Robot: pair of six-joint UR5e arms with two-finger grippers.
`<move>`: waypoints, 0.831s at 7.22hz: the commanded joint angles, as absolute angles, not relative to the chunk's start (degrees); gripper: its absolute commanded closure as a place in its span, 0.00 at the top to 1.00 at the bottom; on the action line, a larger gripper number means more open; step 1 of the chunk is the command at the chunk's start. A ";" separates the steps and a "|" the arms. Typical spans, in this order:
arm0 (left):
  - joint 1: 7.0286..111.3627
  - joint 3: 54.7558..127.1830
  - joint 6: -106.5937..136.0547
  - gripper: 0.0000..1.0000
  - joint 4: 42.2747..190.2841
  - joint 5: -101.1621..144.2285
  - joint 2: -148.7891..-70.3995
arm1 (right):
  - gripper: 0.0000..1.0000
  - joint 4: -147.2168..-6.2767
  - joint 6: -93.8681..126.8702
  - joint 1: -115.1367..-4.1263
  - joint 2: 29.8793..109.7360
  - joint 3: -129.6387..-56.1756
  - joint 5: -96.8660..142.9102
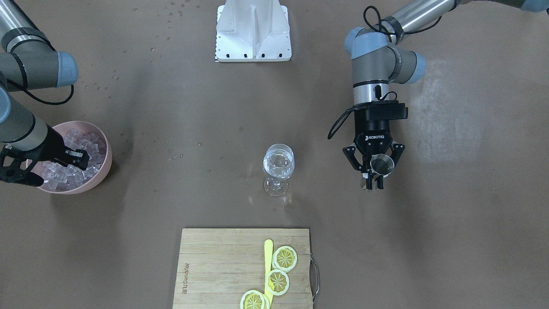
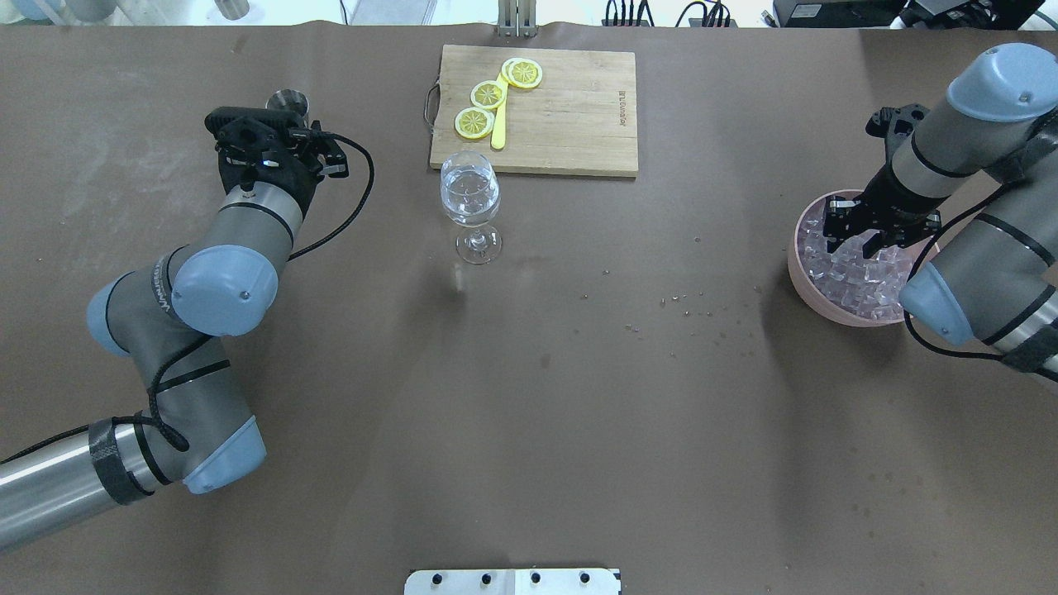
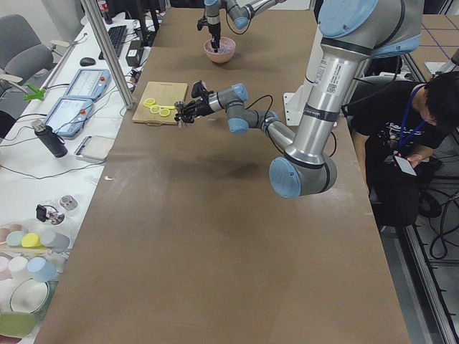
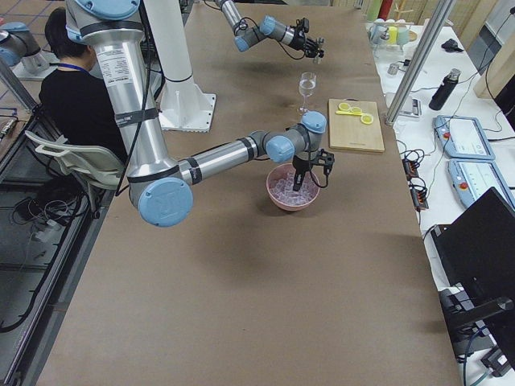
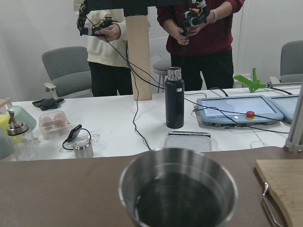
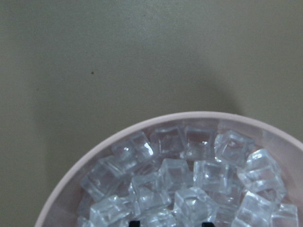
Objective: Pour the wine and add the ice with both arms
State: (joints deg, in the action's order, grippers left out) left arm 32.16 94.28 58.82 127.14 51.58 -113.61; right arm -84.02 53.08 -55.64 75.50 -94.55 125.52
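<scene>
A stemmed wine glass point(image 1: 279, 165) point(image 2: 470, 197) stands mid-table with clear contents in its bowl. My left gripper point(image 1: 377, 171) point(image 2: 277, 136) hovers off to the side of the glass, shut on a small steel cup point(image 1: 382, 164) point(image 5: 177, 187). The cup's inside looks dark, and I cannot tell whether wine is in it. My right gripper point(image 1: 77, 159) point(image 2: 864, 240) reaches down into a pink bowl point(image 1: 106, 165) point(image 2: 798, 264) heaped with ice point(image 6: 189, 184) point(image 1: 88, 146). It is open, and its fingertips point(image 6: 135, 222) straddle one cube at the bottom edge of the right wrist view.
A wooden cutting board point(image 1: 214, 266) point(image 2: 579, 107) with lemon slices point(image 1: 285, 258) and a yellow strip lies beyond the glass. The white base block point(image 1: 253, 32) sits at the robot's side. Small droplets point(image 2: 686, 302) dot the mat. People stand past the table's far edge point(image 5: 199, 42); one sits beside the table point(image 3: 401, 143).
</scene>
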 commanded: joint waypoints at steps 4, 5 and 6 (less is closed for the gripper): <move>29.62 97.98 58.36 0.23 114.73 48.44 -117.95 | 0.20 -83.85 53.35 -55.63 75.15 -94.83 125.77; 29.62 99.22 58.10 0.23 113.57 48.43 -117.86 | 0.15 -83.76 53.44 -55.72 75.06 -95.01 126.29; 29.62 100.10 56.53 0.22 113.12 48.43 -117.51 | 0.24 -83.76 53.44 -55.72 74.97 -95.01 126.56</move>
